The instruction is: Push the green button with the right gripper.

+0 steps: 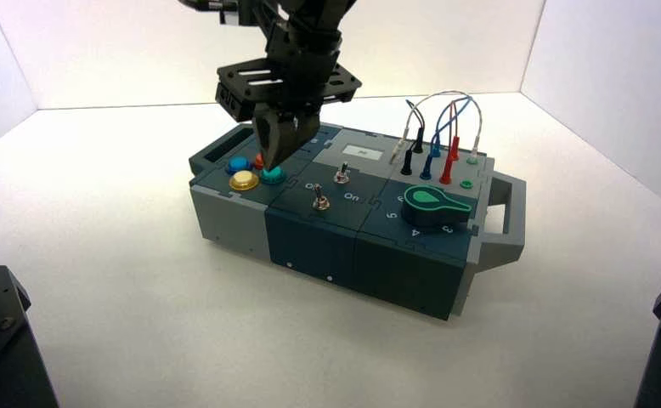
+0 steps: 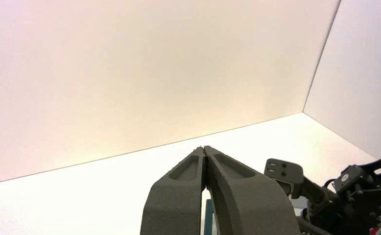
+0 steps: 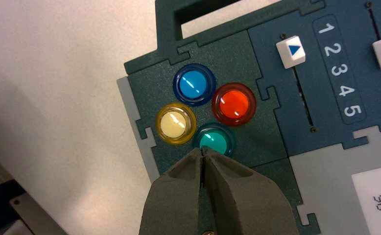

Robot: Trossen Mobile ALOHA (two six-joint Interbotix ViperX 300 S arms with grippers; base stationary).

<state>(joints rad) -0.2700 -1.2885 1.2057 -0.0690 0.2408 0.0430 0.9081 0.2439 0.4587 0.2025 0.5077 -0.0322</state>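
Hovering over the button cluster, the right gripper hangs with its fingers pinched together to a single point. From the right wrist view, that point sits at the near rim of the green button; I cannot tell whether it actually touches the dome.

The green button sits in a group of four at the left end of the box, on a dark teal panel. Around it: blue button, red-orange button, yellow button. Green lies beside the yellow and the red-orange, and opposite the blue.

Legible writing, right wrist view: numerals 1 to 5 run along a slider track, and the white slider cap with a blue triangle sits near the 1–2 end. A small white display reads "96". In the high view I make out "On" beside the two toggle switches, and digits around the large green pointer knob.

Coloured wires loop between sockets at the box's far right corner. The box rests on a white bench.

The left gripper is pressed shut and holds nothing, raised and facing the white back wall.
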